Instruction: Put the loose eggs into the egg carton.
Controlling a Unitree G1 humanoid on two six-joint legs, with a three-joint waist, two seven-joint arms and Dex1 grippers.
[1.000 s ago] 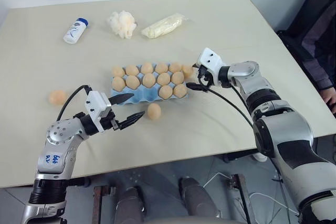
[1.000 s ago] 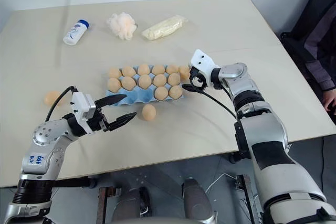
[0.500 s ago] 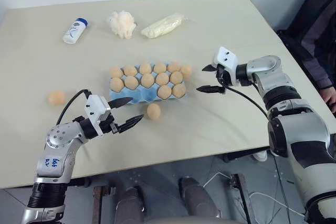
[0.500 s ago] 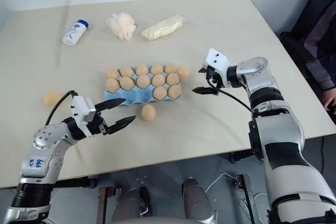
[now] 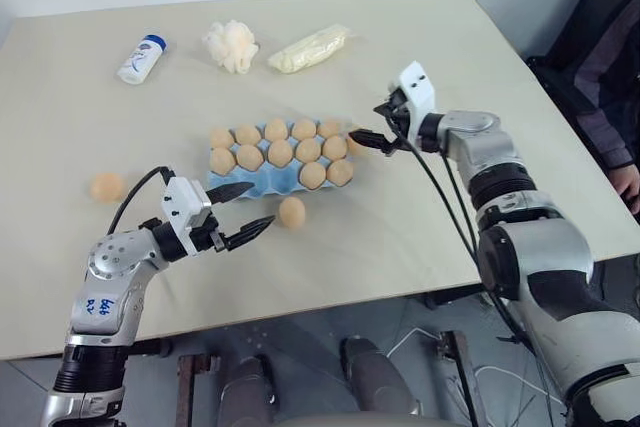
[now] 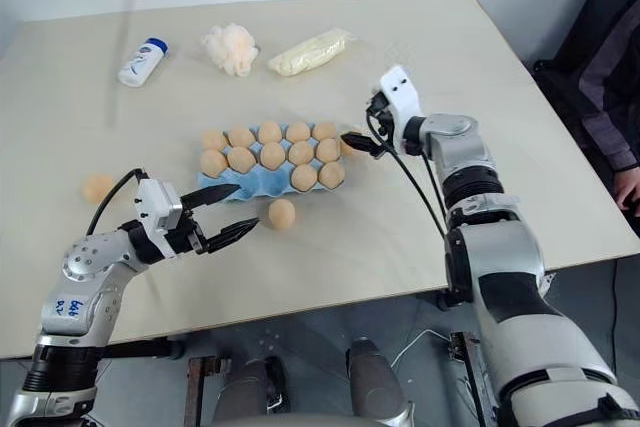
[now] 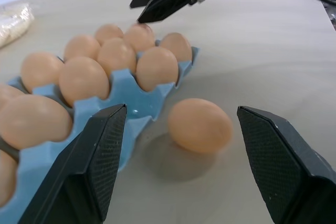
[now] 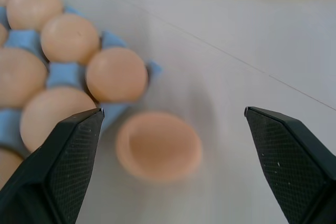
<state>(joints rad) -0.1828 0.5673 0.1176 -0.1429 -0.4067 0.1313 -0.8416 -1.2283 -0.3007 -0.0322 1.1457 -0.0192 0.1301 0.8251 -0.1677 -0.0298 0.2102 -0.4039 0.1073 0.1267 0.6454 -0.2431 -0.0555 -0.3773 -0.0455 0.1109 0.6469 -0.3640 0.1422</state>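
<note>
Blue egg carton (image 5: pixel 262 183) holds twelve eggs, three loose; both end effectors gape empty.

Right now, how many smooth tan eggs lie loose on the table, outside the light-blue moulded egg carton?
3 loose tan eggs: one far left of the light-blue moulded carton, one by its front edge, one off its right end beside the right gripper.

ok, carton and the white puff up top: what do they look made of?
Egg carton: probably moulded pulp or foam, light blue, matte; soft rounded cup walls and no glare, though matte plastic is possible. Puff: looks like a fibrous ball, cotton or synthetic mesh; ragged fluffy outline, off-white. Fibre type can't be told.
</note>
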